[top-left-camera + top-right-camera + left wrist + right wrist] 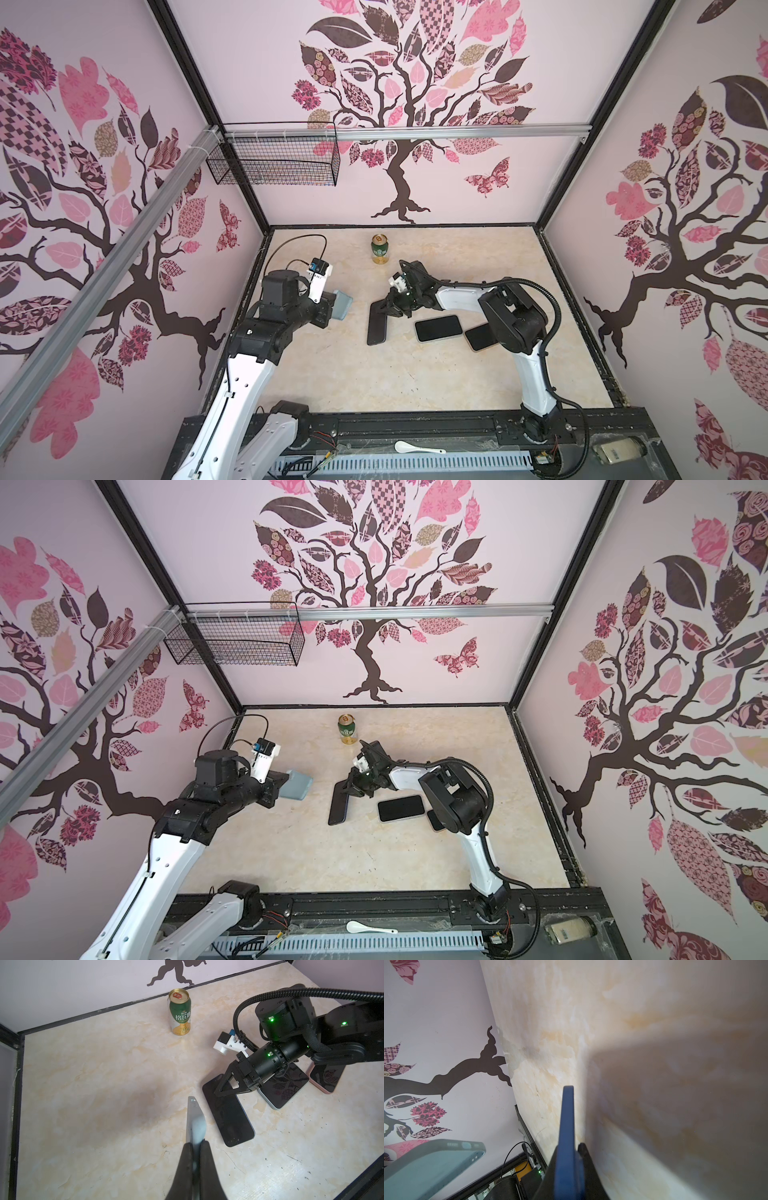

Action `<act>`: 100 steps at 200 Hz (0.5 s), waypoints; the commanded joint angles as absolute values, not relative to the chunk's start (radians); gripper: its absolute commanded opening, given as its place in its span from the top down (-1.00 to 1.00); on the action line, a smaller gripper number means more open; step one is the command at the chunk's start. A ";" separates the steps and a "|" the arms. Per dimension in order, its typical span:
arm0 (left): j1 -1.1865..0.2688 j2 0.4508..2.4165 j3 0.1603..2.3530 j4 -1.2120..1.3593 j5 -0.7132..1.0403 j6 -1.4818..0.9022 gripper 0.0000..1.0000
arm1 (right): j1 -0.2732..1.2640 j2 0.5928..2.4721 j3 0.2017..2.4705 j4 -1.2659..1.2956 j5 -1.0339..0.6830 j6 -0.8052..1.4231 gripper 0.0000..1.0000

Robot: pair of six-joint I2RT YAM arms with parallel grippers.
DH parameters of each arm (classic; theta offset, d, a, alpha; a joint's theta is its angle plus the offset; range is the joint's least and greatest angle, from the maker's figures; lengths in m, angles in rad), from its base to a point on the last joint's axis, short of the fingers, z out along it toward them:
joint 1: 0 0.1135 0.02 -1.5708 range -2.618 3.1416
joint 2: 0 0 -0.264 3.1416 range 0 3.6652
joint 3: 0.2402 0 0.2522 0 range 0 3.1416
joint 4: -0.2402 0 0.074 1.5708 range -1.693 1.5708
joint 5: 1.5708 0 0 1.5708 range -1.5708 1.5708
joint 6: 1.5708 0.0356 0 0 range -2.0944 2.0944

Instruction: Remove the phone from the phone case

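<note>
Matt grey case (343, 306); shiny metal can (380, 249); marble-look tabletop (332, 365).

Phone case (343, 306): pale grey-blue, plain. Phone (376, 324): black face; edge dark blue in right wrist view. Second phone (438, 328): black screen, pale grey rim. Third phone (478, 337): black screen, pink rim. Can (380, 249): green band, gold base and lid, white lettering. Tabletop (332, 374): cream marble, yellowish veining. Walls (249, 62): pale lilac, dark brown tree, pink patterned leaves. Basket (274, 166): black wire. Spoon (417, 448): white.
</note>
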State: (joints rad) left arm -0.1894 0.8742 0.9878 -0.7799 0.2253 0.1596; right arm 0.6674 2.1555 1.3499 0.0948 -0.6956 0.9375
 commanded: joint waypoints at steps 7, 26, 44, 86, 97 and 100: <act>-0.183 0.871 1.024 -0.780 0.233 0.176 1.00 | 0.677 2.205 1.408 0.135 -0.736 0.967 0.93; -0.183 0.871 1.023 -0.779 0.236 0.176 1.00 | 0.677 2.220 1.414 0.147 -0.737 0.973 0.90; -0.183 0.872 1.025 -0.780 0.243 0.179 1.00 | 0.678 2.232 1.417 0.164 -0.741 0.980 0.84; -0.184 0.874 1.028 -0.786 0.249 0.185 1.00 | 0.678 2.252 1.423 0.172 -0.735 0.987 0.69; -0.183 0.872 1.028 -0.787 0.249 0.186 1.00 | 0.677 2.255 1.419 0.177 -0.735 0.989 0.65; -0.183 0.872 1.027 -0.786 0.248 0.186 1.00 | 0.677 2.254 1.419 0.178 -0.736 0.989 0.65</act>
State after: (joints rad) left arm -0.1894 0.8753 0.9878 -0.7883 0.2333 0.1696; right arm 0.6731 2.2147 1.3785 0.1497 -0.7090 0.9668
